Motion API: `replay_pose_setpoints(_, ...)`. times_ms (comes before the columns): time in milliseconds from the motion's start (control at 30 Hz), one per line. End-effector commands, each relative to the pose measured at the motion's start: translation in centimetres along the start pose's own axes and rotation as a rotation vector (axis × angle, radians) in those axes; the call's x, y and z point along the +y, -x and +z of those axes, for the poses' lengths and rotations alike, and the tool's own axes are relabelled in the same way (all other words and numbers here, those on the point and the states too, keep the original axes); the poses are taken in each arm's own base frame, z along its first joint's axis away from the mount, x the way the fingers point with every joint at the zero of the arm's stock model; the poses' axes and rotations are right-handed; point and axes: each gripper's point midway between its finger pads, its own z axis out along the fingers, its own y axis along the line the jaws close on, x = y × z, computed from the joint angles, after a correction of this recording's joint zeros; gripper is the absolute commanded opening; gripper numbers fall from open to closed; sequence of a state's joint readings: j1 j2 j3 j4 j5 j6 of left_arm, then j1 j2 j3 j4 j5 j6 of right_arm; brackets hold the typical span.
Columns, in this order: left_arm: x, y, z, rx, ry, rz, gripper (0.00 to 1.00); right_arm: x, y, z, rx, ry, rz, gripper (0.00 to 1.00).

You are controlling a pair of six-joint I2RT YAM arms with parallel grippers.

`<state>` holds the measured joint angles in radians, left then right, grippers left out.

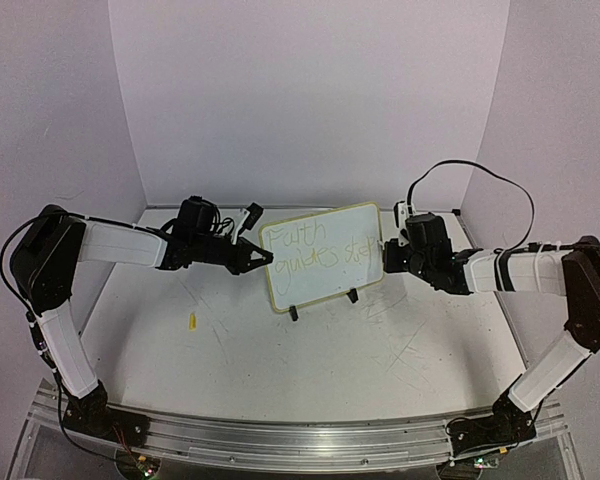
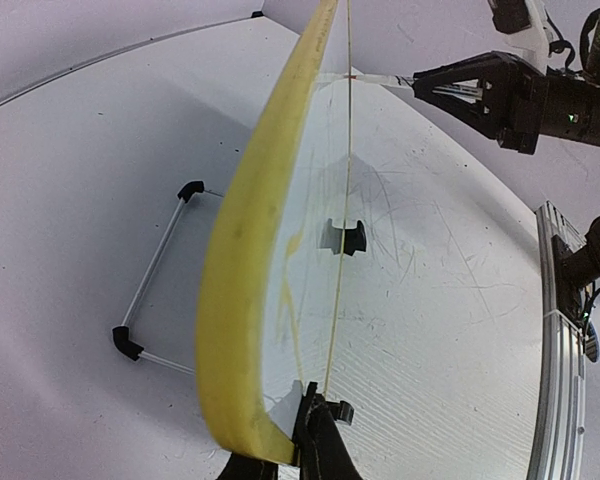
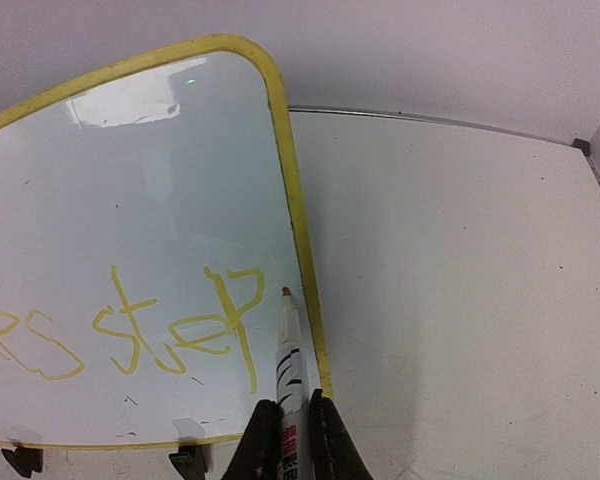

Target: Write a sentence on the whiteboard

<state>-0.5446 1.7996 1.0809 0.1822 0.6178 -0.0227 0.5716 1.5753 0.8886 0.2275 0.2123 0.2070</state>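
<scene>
The whiteboard (image 1: 320, 255) stands tilted on black clip feet at the back middle of the table, with yellow handwriting on it. My left gripper (image 1: 263, 258) is shut on its left edge. In the left wrist view the yellow rim (image 2: 242, 260) runs edge-on up from my left gripper (image 2: 285, 448). My right gripper (image 1: 388, 255) is at the board's right edge, shut on a white marker (image 3: 292, 360). The marker's orange tip sits at the whiteboard (image 3: 130, 200) surface just right of the last yellow letter, close inside the rim, above my right gripper (image 3: 287, 425).
A wire stand (image 2: 155, 275) lies on the table behind the board. A small yellow object (image 1: 192, 321) lies on the table at front left. White walls enclose the back and sides. A metal rail (image 1: 280, 440) runs along the near edge.
</scene>
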Motion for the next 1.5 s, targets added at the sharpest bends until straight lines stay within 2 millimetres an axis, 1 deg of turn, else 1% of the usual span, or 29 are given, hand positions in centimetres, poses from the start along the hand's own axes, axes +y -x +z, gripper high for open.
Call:
replay_pose_setpoints(0, 5.2, -1.6, -1.1, 0.068, 0.249, 0.061, 0.00, 0.9, 1.5, 0.4, -0.036, 0.034, 0.010, 0.00)
replay_pose_setpoints(133, 5.1, -1.5, -1.1, 0.067, 0.247, 0.061, 0.00, 1.1, 1.2, 0.5, -0.025, 0.048, 0.008, 0.00)
replay_pose_setpoints(533, 5.1, -1.4, -1.1, 0.065, 0.247, 0.063, 0.00, 1.7, -0.8, 0.7, 0.032, 0.072, 0.008, 0.00)
replay_pose_setpoints(833, 5.2, -1.5, -1.0, 0.068, 0.247, 0.061, 0.00, 0.5, -2.1, 0.5, 0.054, 0.025, 0.007, 0.00)
replay_pose_setpoints(1100, 5.2, -1.6, -1.1, 0.069, 0.249, 0.060, 0.00, 0.7, -2.2, 0.5, 0.060, 0.035, 0.005, 0.00)
replay_pose_setpoints(1467, 5.2, -1.5, -1.1, 0.068, 0.250, 0.062, 0.00, -1.1, -2.5, 0.3, 0.055, -0.059, 0.013, 0.00)
